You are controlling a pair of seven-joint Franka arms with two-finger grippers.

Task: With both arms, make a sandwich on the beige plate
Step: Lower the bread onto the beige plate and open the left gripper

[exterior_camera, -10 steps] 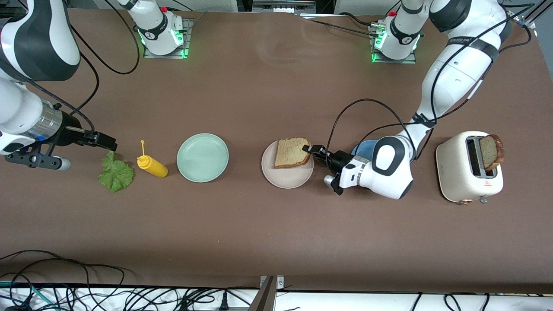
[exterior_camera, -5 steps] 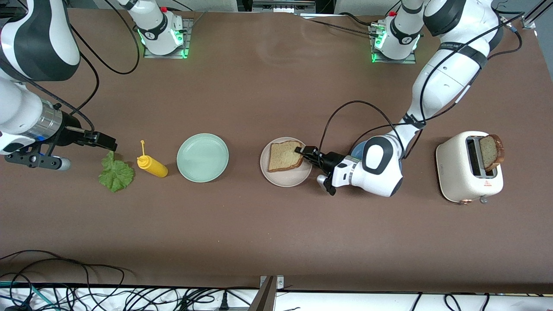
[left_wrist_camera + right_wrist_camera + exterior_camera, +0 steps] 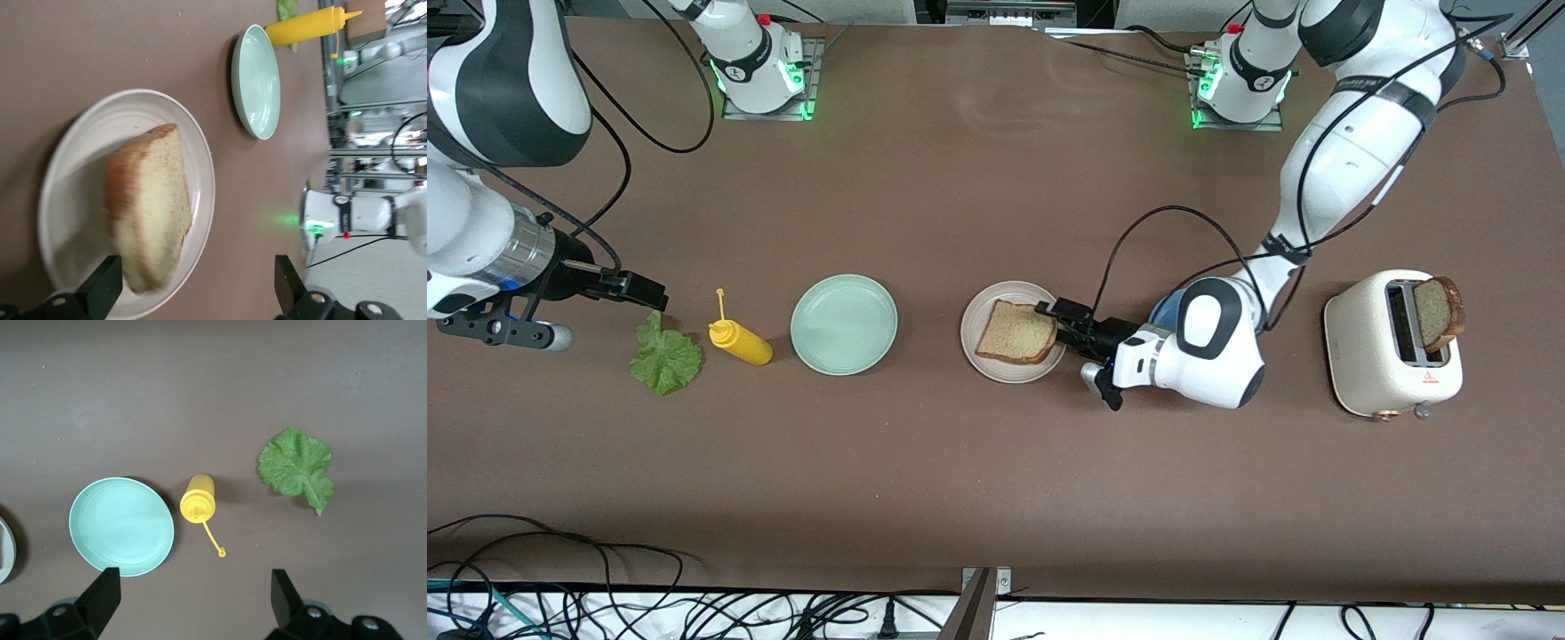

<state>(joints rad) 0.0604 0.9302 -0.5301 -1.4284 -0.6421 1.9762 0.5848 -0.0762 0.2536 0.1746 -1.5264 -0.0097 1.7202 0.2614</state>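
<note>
Tabletop: left claw (image 3: pixel 1060 320) wide beside toast (image 3: pixel 1017 332); right claw (image 3: pixel 193 603) wide above bottle (image 3: pixel 197 499).

Even, bright overhead lighting across brown table (image 3: pixel 996 462); short soft shadows just beside plates and toaster (image 3: pixel 1394 342). Faint pale sheen on tabletop near arm bases. Green indicator glow at both bases. Front view sharp throughout. Left wrist view: bread slice (image 3: pixel 150 207) slightly motion-blurred, background past table edge overexposed. Right wrist view crisp, mild darkening toward corners.
</note>
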